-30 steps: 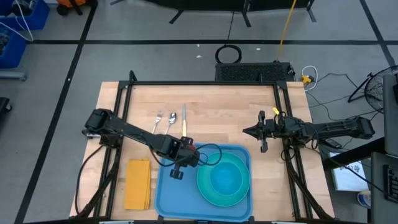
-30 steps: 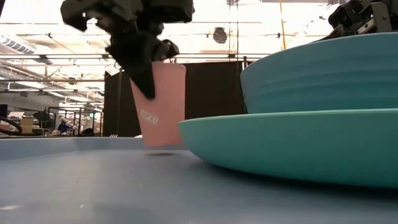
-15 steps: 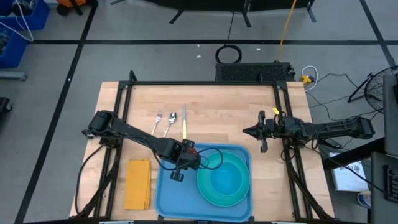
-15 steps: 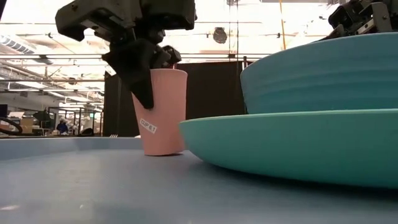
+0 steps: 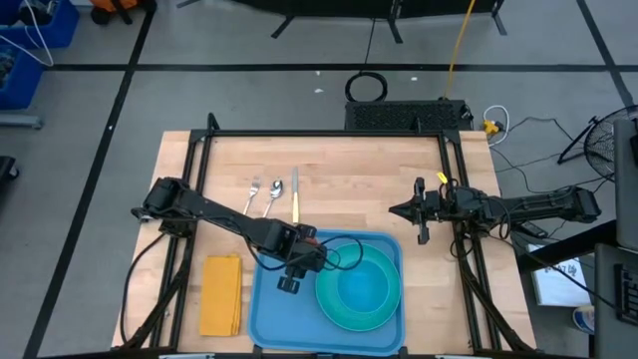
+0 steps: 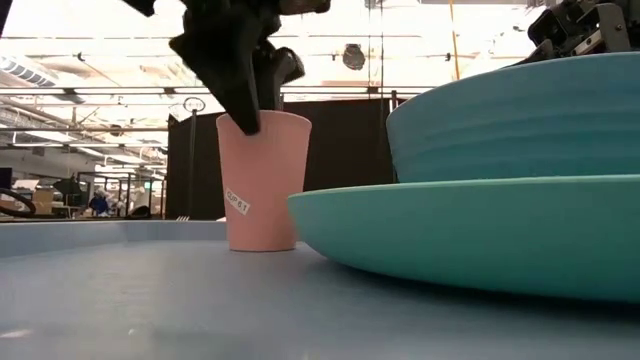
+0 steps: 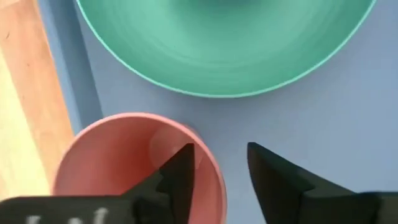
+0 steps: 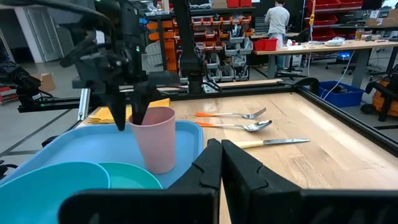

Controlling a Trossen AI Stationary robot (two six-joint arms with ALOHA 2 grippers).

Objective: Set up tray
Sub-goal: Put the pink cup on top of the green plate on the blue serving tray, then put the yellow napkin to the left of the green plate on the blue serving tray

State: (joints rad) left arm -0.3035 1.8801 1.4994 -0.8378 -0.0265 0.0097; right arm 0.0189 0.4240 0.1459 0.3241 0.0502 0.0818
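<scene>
Two arms share the wooden table (image 5: 349, 175). Much of the pink cup (image 6: 262, 180) is hard to read from above, where the left gripper (image 5: 299, 261) covers it at the upper left corner of the tray (image 5: 267, 314); the level view shows it upright on the tray floor, a small white label near its base. In the left wrist view one dark finger (image 7: 177, 174) sits inside the cup's mouth and the other outside its wall, with a gap to each side, so the claw stands released around the rim (contact with the wall cannot be confirmed). The level view cuts off the bowl (image 6: 520, 120) and the plate (image 6: 470, 235) at the right edge of the frame.

The tray is a large blue rectangle with rounded corners and a low raised rim, lying at lower centre of the overhead frame, against the table's near edge. The teal plate and bowl fill its right half.

Left of the tray lies a folded yellow napkin (image 5: 221, 294); above it, at centre, a fork (image 5: 252, 193), spoon (image 5: 274, 192) and knife (image 5: 294, 194). The right gripper (image 5: 421, 211), clenched empty, hovers at centre right. Shelving and a person (image 8: 277, 18) show beyond the table.
</scene>
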